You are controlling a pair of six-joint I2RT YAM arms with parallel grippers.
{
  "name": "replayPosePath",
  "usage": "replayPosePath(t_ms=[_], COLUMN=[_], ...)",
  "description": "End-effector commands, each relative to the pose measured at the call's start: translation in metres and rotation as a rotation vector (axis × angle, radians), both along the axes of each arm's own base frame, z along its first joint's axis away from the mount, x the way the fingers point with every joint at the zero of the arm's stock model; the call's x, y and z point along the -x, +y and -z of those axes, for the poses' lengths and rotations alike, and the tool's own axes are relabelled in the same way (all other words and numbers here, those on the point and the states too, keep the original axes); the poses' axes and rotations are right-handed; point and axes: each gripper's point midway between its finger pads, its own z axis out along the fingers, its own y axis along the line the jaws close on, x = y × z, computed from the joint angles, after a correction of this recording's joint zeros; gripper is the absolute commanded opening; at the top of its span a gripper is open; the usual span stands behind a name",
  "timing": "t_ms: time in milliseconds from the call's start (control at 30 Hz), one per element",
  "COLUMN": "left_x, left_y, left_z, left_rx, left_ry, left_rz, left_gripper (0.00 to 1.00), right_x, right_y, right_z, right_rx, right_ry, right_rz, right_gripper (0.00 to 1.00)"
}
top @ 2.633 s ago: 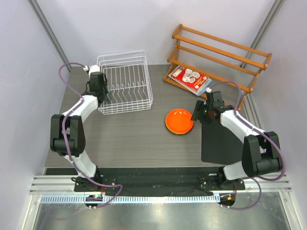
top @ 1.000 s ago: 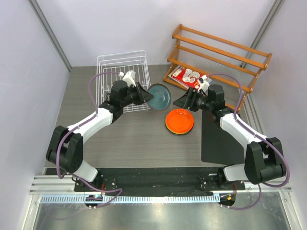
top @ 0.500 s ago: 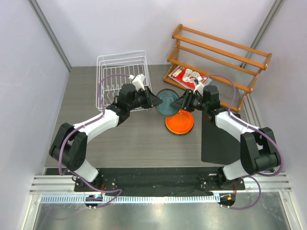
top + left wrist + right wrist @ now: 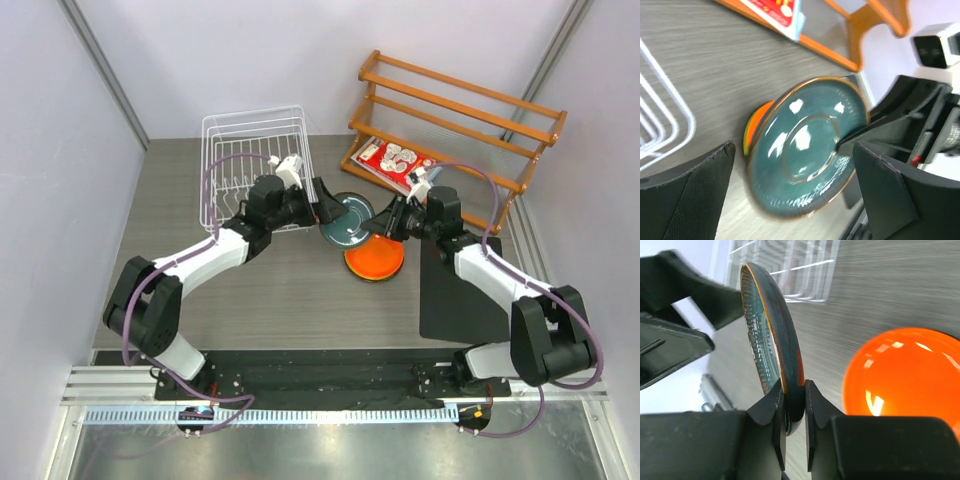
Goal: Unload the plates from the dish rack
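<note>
No legible text, brand, number or sign in any view. Red-and-white pack (image 4: 397,163): print too blurred to read. Teal plate (image 4: 805,150): no mark legible.

We see a teal plate (image 4: 347,222) standing on edge, filling the gap between the left gripper (image 4: 324,210), its jaws spread wide, and the right gripper (image 4: 383,226), which pinches its rim. An orange plate (image 4: 376,262) lies just beneath, and a white rack (image 4: 255,116) crowds the left. Bare tabletop (image 4: 280,300) lies free in front.
</note>
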Motion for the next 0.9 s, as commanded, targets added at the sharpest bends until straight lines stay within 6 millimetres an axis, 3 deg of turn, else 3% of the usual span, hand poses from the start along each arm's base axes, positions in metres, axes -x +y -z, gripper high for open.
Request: replayPosePath(t_ms=[0,100,200,233,333,467,867], left_x=[-0.014,-0.020,-0.022,-0.022,-0.025,-0.019,-0.009], left_y=[0.022,0.050,0.078,0.087,0.108,0.125,0.146], left_z=[-0.026,-0.029,-0.031,-0.030,-0.026,-0.018,-0.018], left_rx=[-0.090,-0.197,-0.294,-0.326,-0.408,-0.451,-0.466], left_ry=[-0.123,-0.167,-0.212,-0.216,-0.227,-0.213,-0.205], left_rz=[-0.105,-0.221,-0.313,-0.347,-0.424,-0.479,-0.557], left_gripper=[0.99,0.99,1.00,0.99,0.99,1.00,1.00], right_x=[-0.013,-0.015,-0.014,-0.010,-0.008,-0.006,0.000], right_y=[-0.033,-0.056,-0.080,-0.082,-0.088,-0.088,-0.072], right_z=[-0.018,-0.006,0.020,0.032,0.042,0.049,0.070], right_rx=[0.084,0.142,0.224,0.248,0.257,0.262,0.200], right_ry=[-0.086,-0.033,0.076,0.113,0.139,0.152,0.219], right_rz=[0.145,0.225,0.282,0.262,0.264,0.252,0.169], right_gripper=[0.01,0.01,0.01,0.01,0.01,0.01,0.02])
